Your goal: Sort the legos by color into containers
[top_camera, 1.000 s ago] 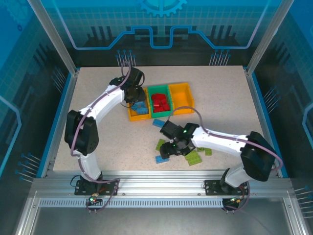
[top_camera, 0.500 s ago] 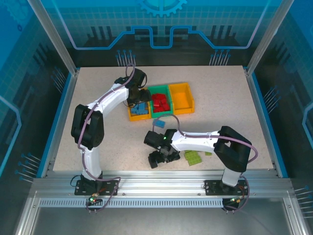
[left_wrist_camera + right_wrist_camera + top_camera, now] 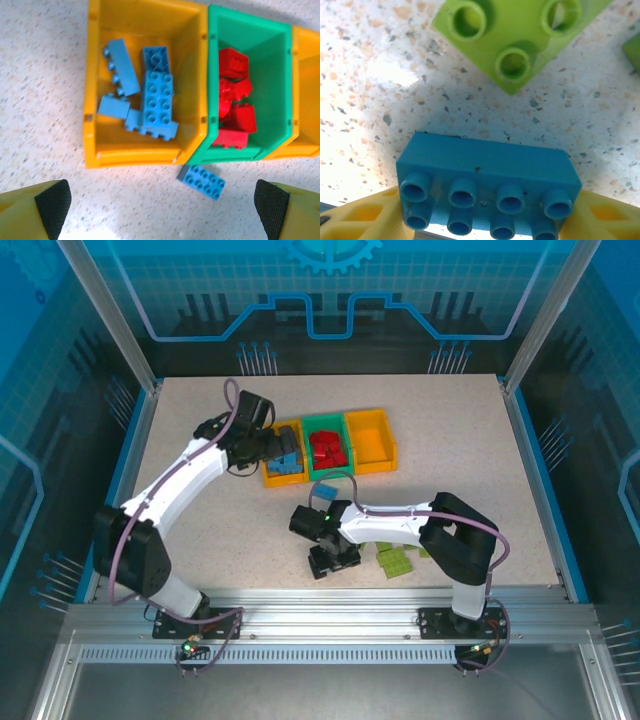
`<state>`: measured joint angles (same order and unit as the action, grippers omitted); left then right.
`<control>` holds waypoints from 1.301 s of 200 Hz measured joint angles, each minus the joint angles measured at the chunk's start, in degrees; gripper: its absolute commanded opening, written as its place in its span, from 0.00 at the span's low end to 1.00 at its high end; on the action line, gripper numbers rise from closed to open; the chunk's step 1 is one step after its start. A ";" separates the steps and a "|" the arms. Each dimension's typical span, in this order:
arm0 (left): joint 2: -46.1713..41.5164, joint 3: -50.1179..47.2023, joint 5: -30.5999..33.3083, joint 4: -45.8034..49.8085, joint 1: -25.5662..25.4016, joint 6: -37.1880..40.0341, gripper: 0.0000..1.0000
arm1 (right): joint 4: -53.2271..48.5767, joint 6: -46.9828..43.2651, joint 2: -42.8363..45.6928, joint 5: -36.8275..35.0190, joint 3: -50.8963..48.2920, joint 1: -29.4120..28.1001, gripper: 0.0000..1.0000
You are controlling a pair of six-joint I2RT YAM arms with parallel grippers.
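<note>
- Top view: the left claw hangs at the left yellow bin, which stands in a row with the green bin and the right yellow bin. The right claw is low on the counter near the front edge, with lime bricks just beside it.
- Left wrist: the claw is spread wide, its pads far apart and holding nothing. Below it, blue bricks lie in the left yellow bin and red bricks in the green bin. A stray brick, also blue, lies on the counter just in front of the bins.
- Right wrist: the claw appears to pinch a blue brick by its two ends. A lime brick lies near.
- Step in hand: picking up blue. Next, the right arm needs to lift and carry the brick to the left yellow bin. The left claw is not yet above the stray brick.
</note>
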<state>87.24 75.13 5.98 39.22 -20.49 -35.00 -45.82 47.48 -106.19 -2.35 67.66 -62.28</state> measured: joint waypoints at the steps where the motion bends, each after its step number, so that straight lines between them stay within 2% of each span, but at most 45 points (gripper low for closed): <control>1: -0.33 -0.44 0.04 -0.07 0.00 -0.09 0.99 | -0.04 0.07 0.00 0.00 0.02 0.00 0.55; 34: -8.15 -10.97 1.05 -0.87 0.22 -2.67 0.99 | -1.18 -2.03 0.22 -1.11 1.18 0.33 0.53; 63: -14.93 -18.75 2.34 -0.90 0.26 -4.94 0.99 | -2.34 -5.49 1.79 -1.49 6.32 2.21 0.54; 113: -24.94 -29.33 3.48 0.13 0.31 -8.61 0.99 | 0.48 -10.32 1.81 2.54 20.24 14.08 0.54; 153: -30.21 -34.49 3.41 1.09 0.31 -11.26 0.99 | 1.90 -12.20 -8.31 7.30 35.71 20.48 0.54; 218: -30.42 -36.65 3.19 0.94 -1.29 -13.18 0.99 | -0.72 -11.67 -27.23 13.55 59.93 23.89 0.57; 234: -30.40 -37.22 3.19 0.79 -2.45 -13.64 0.99 | -0.85 -10.93 -29.92 14.82 63.54 24.50 0.61; 260: -29.88 -37.88 3.19 0.55 -4.44 -14.69 0.99 | -1.18 -9.33 -33.44 16.59 67.54 25.59 0.77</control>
<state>57.36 37.26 9.17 39.77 -24.93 -49.69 -47.00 38.15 -139.63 14.24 135.20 -36.69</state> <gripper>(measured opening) 0.987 0.704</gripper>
